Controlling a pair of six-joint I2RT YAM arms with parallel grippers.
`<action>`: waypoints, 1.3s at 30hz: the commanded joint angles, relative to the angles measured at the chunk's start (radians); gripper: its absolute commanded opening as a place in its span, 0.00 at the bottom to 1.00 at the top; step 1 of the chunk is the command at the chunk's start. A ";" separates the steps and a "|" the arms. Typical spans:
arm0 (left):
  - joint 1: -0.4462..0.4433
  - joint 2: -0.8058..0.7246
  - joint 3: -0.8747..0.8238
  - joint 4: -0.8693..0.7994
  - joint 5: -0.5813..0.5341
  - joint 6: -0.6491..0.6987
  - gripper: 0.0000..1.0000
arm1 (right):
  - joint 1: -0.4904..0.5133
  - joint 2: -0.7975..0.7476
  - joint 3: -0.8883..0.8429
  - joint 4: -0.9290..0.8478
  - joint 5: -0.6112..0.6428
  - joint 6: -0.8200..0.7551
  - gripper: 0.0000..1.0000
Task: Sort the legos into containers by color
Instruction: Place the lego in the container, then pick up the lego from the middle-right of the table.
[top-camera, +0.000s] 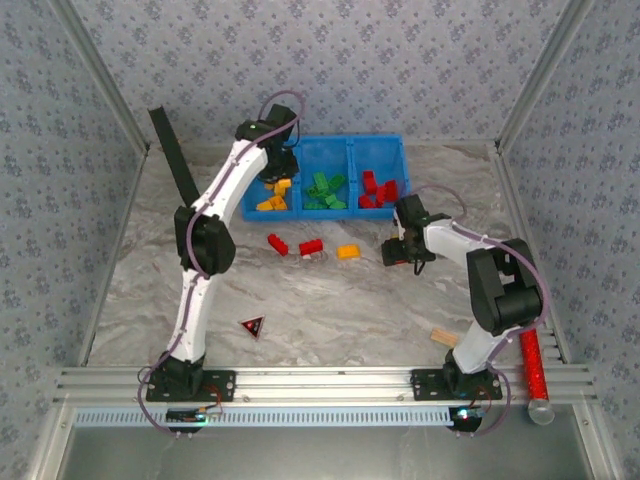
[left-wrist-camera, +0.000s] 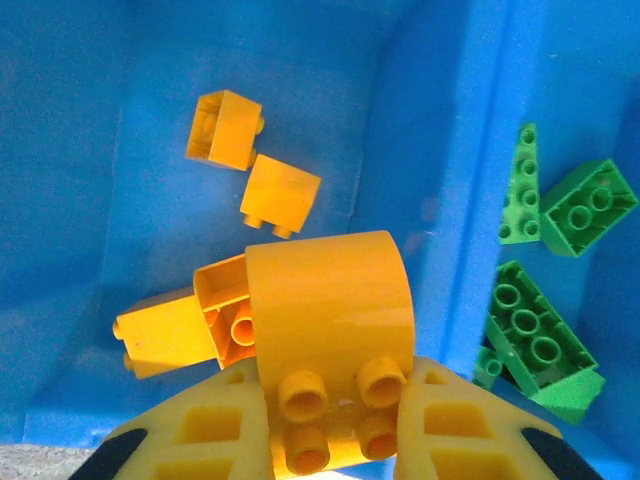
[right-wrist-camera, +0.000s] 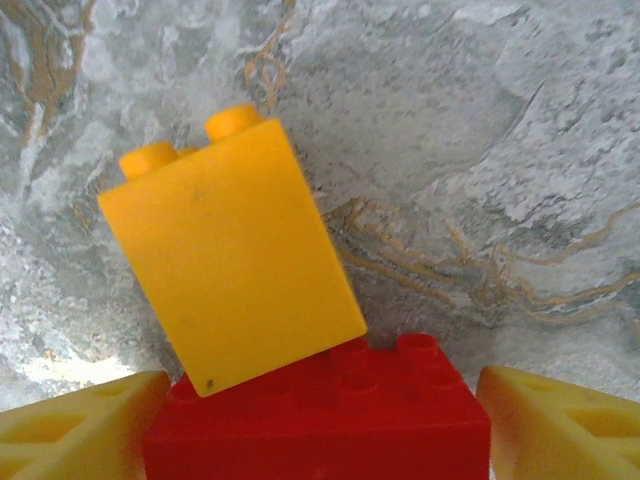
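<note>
Grips with the left gripper a glossy orange brick: smooth and rounded across its back, four round studs facing the camera, pinched tight between ribbed yellow fingers. Hangs over the left compartment of the bright blue plastic bin, above more orange legos, namely two small cubes and a hollow-sided block lying tilted on the slick floor. Shows past the divider wall the green legos, long studded plates and a sloped piece, heaped in the middle compartment. Holds the red legos in the right compartment.

Sets the right gripper low over the grey, veined, marble-patterned table, its yellow fingertips standing apart on either side of a red brick. Cannot tell whether pressing on that brick or only flanking it. Has a tall, smooth-faced orange block, two studs at its far end, lying flat on the table just beyond the red brick.

Leaves loose on the table, just in front of the bin, two loose red bricks and a flat orange piece. Nearer the bases, well apart: a dark red-edged triangle and a flat tan block.
</note>
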 joint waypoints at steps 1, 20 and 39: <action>0.012 0.046 0.016 -0.040 0.021 0.008 0.19 | 0.009 0.014 0.026 -0.059 0.016 -0.001 0.76; 0.030 -0.013 -0.097 -0.014 0.029 0.019 0.49 | 0.026 -0.067 0.025 -0.154 0.018 0.012 0.44; -0.199 -0.274 -0.365 0.141 0.077 0.195 0.56 | -0.064 -0.170 0.415 -0.271 -0.071 -0.057 0.41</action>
